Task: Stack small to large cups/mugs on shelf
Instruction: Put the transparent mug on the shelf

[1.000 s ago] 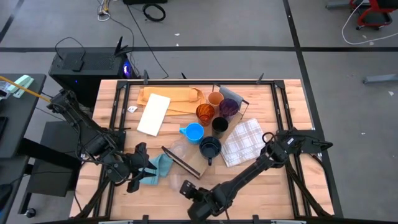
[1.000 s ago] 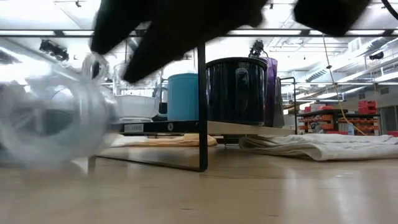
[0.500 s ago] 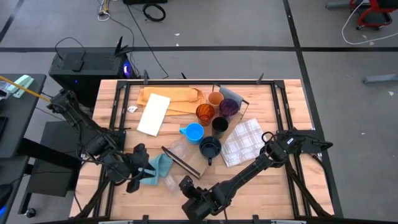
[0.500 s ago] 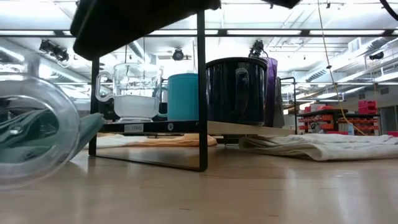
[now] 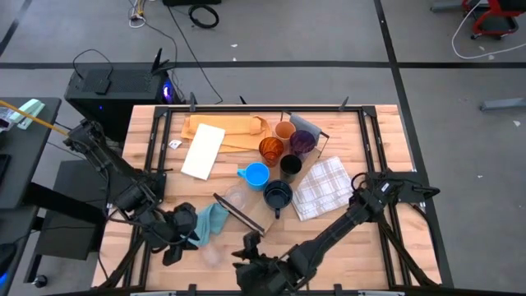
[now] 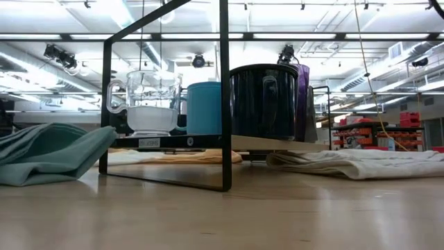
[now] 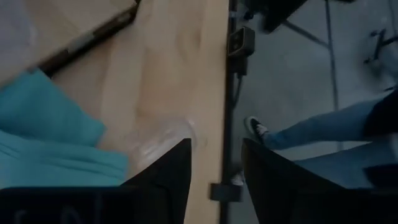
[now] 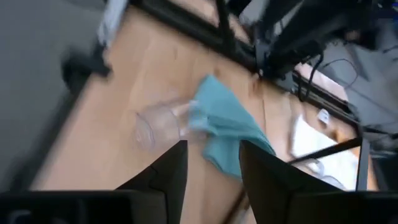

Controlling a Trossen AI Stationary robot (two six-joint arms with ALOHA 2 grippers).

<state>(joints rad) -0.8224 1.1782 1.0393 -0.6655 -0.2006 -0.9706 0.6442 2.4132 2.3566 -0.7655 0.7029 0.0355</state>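
Note:
A clear cup (image 5: 212, 252) lies on its side on the bare wood near the table's near edge, also seen in the left wrist view (image 7: 163, 140) and the right wrist view (image 8: 157, 124). My left gripper (image 5: 181, 245) hovers open to its left, above the teal cloth (image 5: 210, 220). My right gripper (image 5: 245, 251) hovers open to its right, raised off the table. The shelf (image 6: 277, 144) carries a clear mug (image 6: 146, 104), a light blue mug (image 5: 256, 174), a dark mug (image 5: 277, 195), a black cup (image 5: 290, 164), a purple tumbler (image 5: 301, 141), an amber cup (image 5: 271, 150) and a tan cup (image 5: 284, 130).
A white checked cloth (image 5: 320, 187) lies right of the shelf. A tan paper sheet (image 5: 234, 125) and a white board (image 5: 203, 150) lie at the far left. A person's leg and shoe (image 7: 258, 129) stand just beyond the near table edge.
My right gripper has risen off the table and rolled, leaving the low view. The clear cup, which lay under it, has rolled along the table toward the near left and out of the low view, stopping beside the teal cloth.

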